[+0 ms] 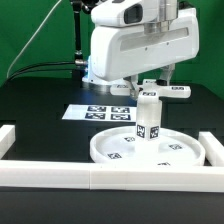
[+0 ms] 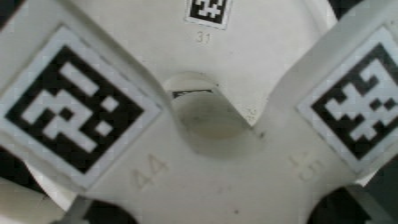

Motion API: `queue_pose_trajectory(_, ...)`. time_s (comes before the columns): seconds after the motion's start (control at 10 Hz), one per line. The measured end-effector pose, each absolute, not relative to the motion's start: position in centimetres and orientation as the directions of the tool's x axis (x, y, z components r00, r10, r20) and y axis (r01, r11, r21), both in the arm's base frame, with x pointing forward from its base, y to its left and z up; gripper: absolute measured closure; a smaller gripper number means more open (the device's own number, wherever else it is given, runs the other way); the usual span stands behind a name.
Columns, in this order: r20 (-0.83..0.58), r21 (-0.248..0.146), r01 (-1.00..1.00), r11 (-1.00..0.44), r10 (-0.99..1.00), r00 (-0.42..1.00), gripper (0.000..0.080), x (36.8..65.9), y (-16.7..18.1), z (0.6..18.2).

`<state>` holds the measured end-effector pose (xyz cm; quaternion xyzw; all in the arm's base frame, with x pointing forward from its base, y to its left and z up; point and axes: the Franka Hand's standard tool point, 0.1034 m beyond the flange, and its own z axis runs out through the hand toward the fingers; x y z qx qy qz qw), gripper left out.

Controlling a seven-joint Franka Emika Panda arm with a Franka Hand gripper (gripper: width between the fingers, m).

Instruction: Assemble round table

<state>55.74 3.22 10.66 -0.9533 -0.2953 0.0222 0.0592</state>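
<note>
One marker board (image 1: 98, 112) lies at the exterior view's left. Further right, one leg (image 1: 147, 124) stands upright on one disc (image 1: 115, 150). One cross (image 1: 152, 92) sits at the leg's top, under the gripper (image 1: 152, 84); the gripper grasps it. The wrist view shows four tags (image 2: 71, 95), one only in part.

Bright, even light; the arm (image 1: 130, 45) at 12 o'clock nearly blows out above the dark surface (image 1: 40, 135). The wrist view is blurred.

The black desk (image 1: 40, 125) carries the marker board (image 1: 98, 111), the rimmed white disc (image 1: 105, 141) near it, and white border rails (image 1: 60, 177) along its edges.
</note>
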Motion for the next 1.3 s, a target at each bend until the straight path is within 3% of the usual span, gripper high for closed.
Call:
queue_pose_trajectory(0.4, -0.01, -0.126, 0.543, -0.83, 0.548, 0.836, 0.0351, 55.73, 3.22, 10.65)
queue_pose_trajectory(0.8, 0.018, -0.112, 0.09, -0.99, 0.089, 0.996, 0.0351, 55.79, 3.37, 10.59)
queue_pose_trajectory(1.1, 0.036, -0.132, -0.195, -0.972, -0.201, 0.979, 0.0351, 56.19, 3.62, 10.6)
queue_pose_trajectory(1.3, -0.005, -0.154, -0.441, -0.884, -0.446, 0.895, 0.0351, 56.2, 3.72, 10.56)
